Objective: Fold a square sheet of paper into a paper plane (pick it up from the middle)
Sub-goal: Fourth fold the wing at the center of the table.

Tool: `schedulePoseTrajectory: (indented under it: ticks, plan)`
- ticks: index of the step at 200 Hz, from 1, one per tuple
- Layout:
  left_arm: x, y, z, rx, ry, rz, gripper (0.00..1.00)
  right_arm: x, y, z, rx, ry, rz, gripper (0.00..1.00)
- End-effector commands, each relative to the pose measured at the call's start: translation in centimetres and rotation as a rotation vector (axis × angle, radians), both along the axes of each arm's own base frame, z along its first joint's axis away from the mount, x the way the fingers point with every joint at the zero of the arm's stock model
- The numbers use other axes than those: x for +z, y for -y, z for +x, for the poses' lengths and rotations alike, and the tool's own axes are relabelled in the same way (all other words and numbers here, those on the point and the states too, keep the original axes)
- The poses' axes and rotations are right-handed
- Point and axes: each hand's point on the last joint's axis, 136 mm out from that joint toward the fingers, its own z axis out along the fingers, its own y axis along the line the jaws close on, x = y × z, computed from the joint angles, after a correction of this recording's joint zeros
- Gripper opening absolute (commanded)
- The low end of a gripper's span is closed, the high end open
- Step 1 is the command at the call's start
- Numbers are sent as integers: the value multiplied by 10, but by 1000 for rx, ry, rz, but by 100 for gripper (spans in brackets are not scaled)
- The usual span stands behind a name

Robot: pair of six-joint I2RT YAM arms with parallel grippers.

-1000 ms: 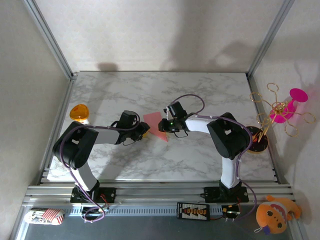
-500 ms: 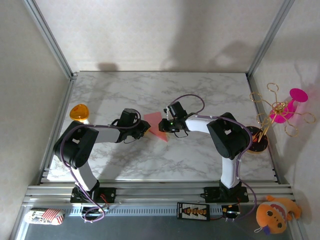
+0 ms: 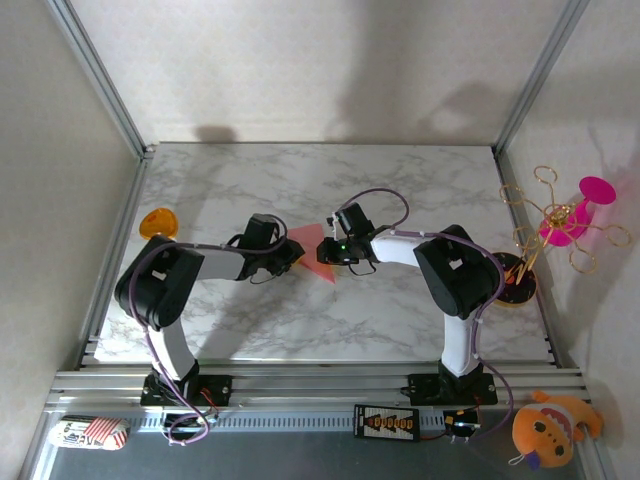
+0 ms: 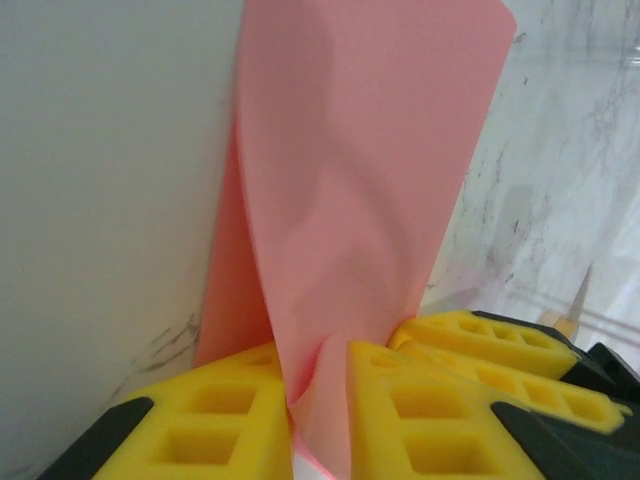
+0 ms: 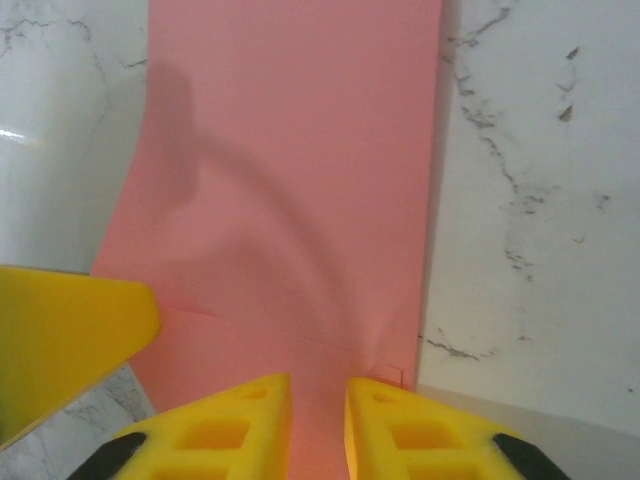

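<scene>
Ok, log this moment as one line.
left gripper: closing on square sheet of paper | right gripper: jaws narrowly apart over it, grip unclear

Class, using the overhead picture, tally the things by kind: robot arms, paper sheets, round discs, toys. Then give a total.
Robot arms: 2, left arm, right arm.
Paper sheets: 1, thin salmon-pink paper sheet.
Round discs: 1, round orange disc.
Toys: 2, magenta flower-like toy, orange plush toy.
Total: 6.
</scene>
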Motion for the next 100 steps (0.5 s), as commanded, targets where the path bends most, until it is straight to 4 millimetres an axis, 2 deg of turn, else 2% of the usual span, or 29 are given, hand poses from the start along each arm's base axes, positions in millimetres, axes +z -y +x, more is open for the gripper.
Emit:
schedulePoseTrajectory:
  ticks: [1,50,68,90,100]
  plan:
    - [2,4,5,-54,22,28,18,-9,11,-7,25,16,-55,28]
    - [4,6,7,-55,23,21,5,43,14,15,49,246,-60,41]
    - [9,4,7,-26,23,25,2,66,22,20,42,356,-80,47]
    - [17,4,6,27,24,8,1,81,34,14,53,492,-121,52]
    - [21,6,6,49,28,-5,1,84,47,11,15,573,-194,52]
